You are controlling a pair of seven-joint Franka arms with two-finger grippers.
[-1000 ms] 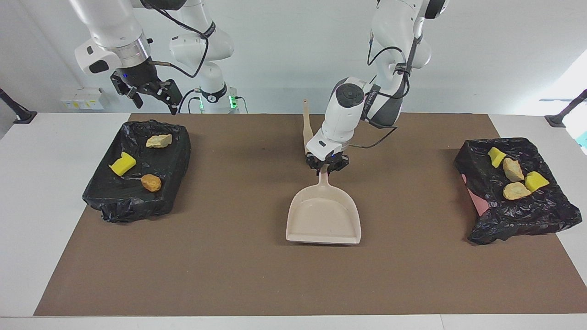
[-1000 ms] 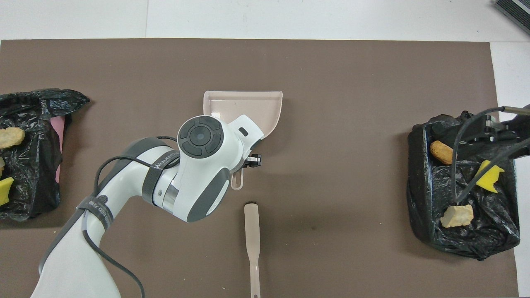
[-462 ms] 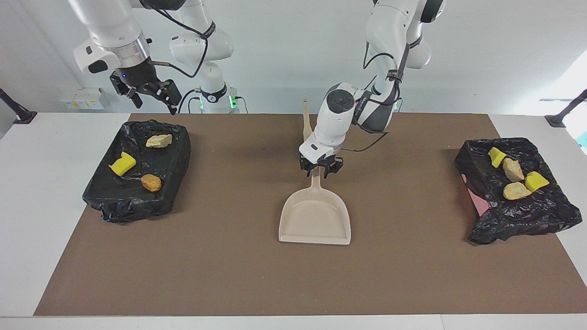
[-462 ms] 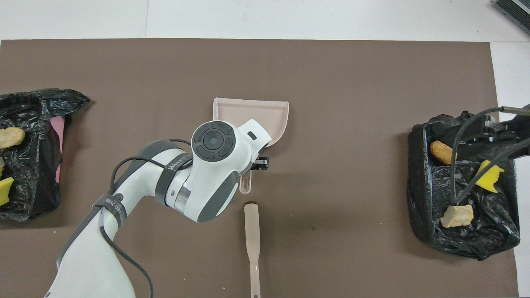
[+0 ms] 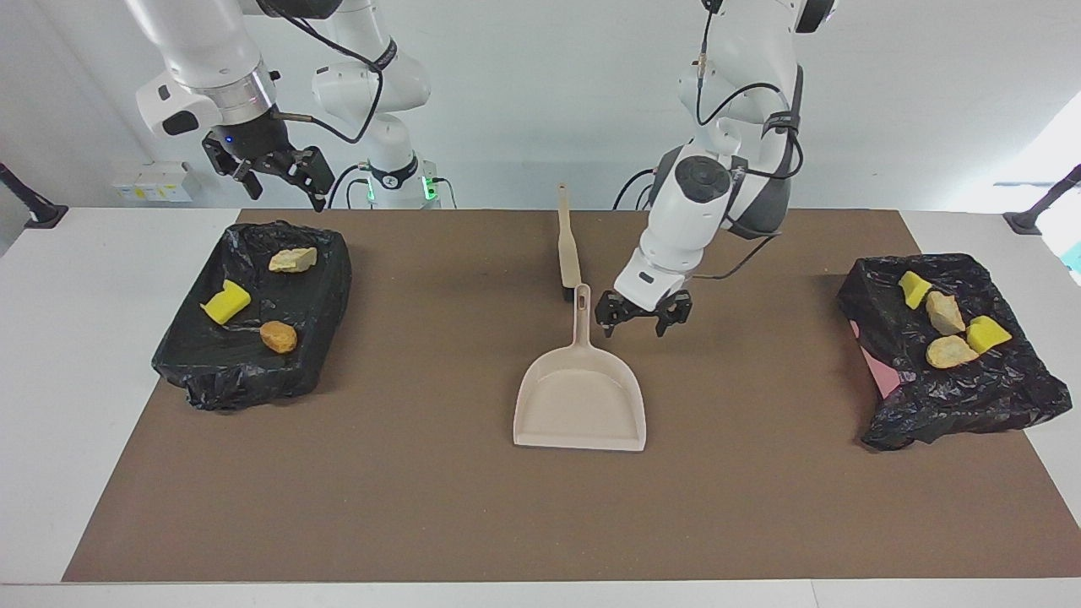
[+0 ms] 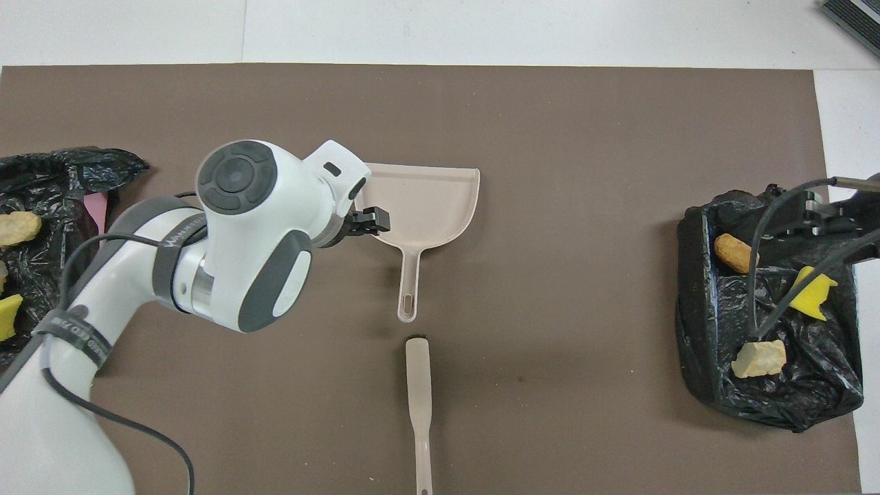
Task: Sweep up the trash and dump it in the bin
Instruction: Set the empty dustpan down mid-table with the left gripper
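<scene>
Just beside the left gripper's [image 5: 642, 317] wide, empty jaws lay the empty dustpan [image 5: 581, 401], while the right gripper [image 5: 272, 171] hung open over a bin [image 5: 245, 371], all trash [image 5: 225, 302] apparently binned, nothing seemingly left.

You see a smooth matt beige plastic dustpan [image 5: 580, 397], glossy crinkled black plastic bin liners [image 5: 253, 317], spongy yellow and rough bread-like trash [image 5: 950, 321], a matt brown mat [image 5: 422, 473] on your surface.
</scene>
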